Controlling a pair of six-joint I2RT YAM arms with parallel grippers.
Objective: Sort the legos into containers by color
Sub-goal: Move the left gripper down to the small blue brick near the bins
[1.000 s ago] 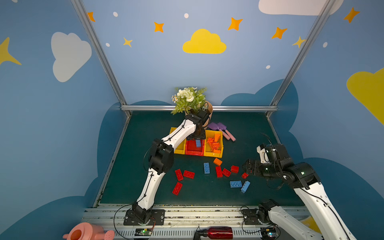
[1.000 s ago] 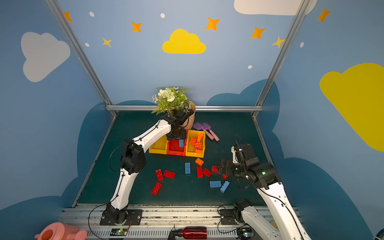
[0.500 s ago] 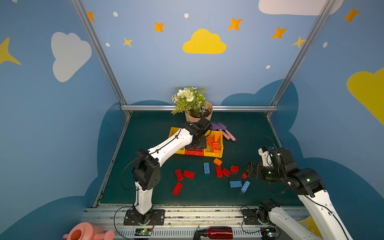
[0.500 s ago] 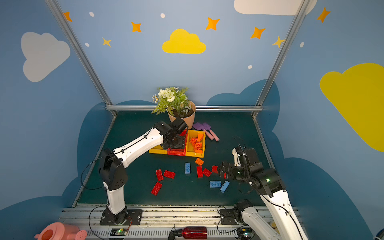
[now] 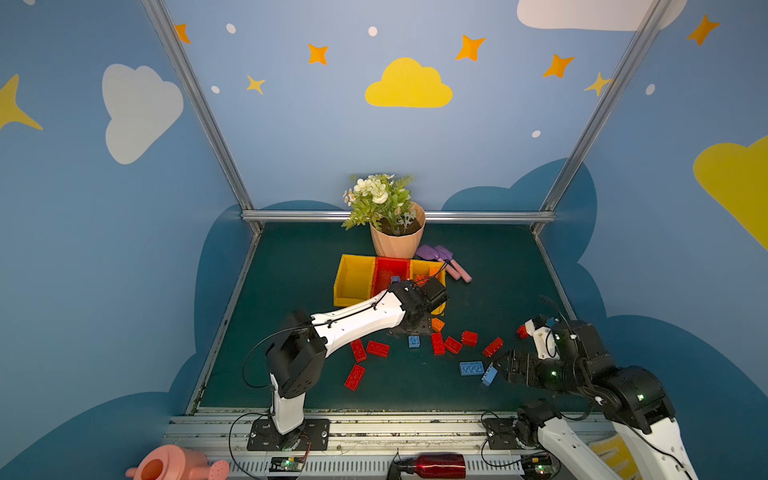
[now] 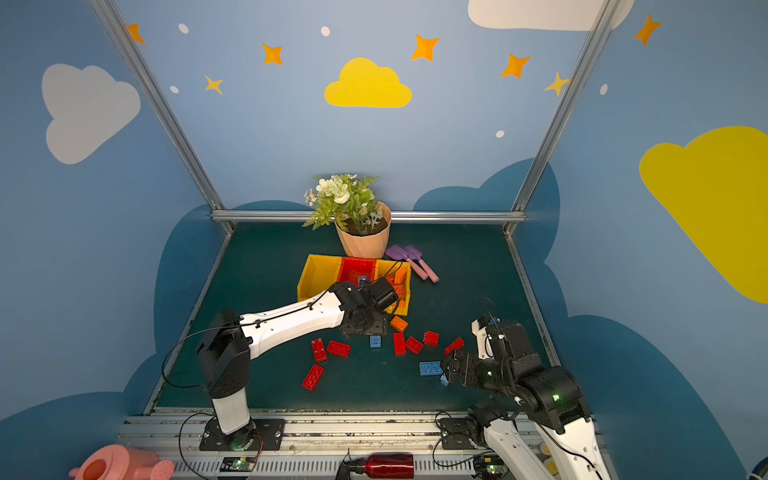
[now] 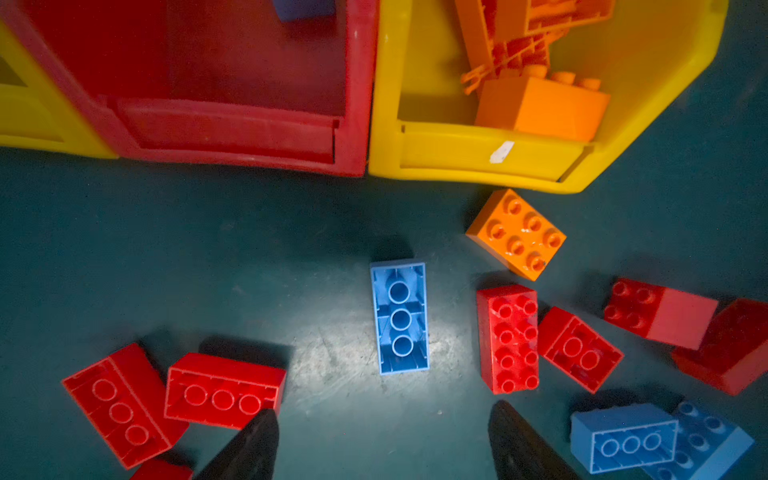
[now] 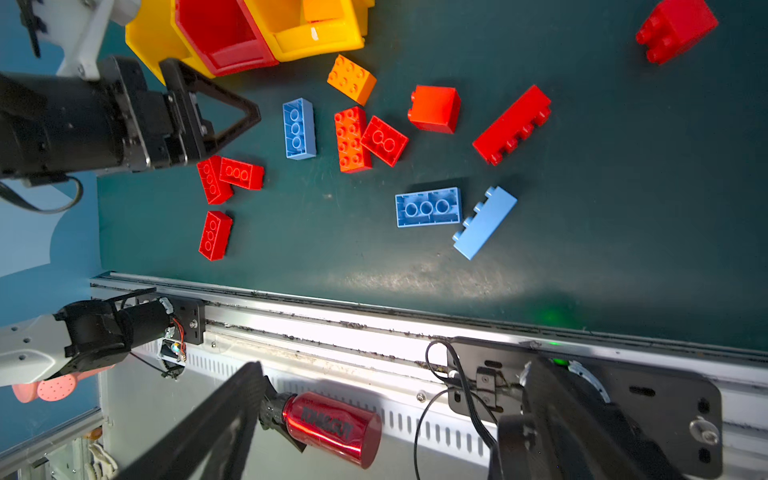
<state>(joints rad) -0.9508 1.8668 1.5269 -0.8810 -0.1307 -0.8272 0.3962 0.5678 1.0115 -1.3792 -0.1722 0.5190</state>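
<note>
The left end effector (image 7: 384,440) hangs over the middle of the desk (image 5: 299,291), jaws well apart with nothing between them. Just past its fingertips (image 7: 253,440) a blue brick (image 7: 400,318) lies alone, hollow side up. Left of that brick, two red bricks (image 7: 224,390) lie touching, also hollow side up. To its right a long red brick (image 7: 509,338) sits studs up, touching a square red brick (image 7: 579,349). Farther off on that side, an orange brick (image 7: 515,232) rests studs up, just beside the near wall of the right yellow bin (image 7: 490,153).

That bin holds a heap of orange pieces (image 7: 540,108). It stands against the red bin (image 7: 232,137), which has a single blue piece (image 7: 305,8) toward its far end. The left yellow bin (image 5: 353,278) completes the row at the far middle of the desk.

The right end effector (image 8: 395,365) is spread wide and holds nothing. It hovers low at the near right of the desk, close to a flat blue brick (image 8: 428,206) and a blue brick on its side (image 8: 484,222).

Behind the bins stand a flower pot (image 5: 397,237) and two purple toy shovels (image 5: 446,262).
</note>
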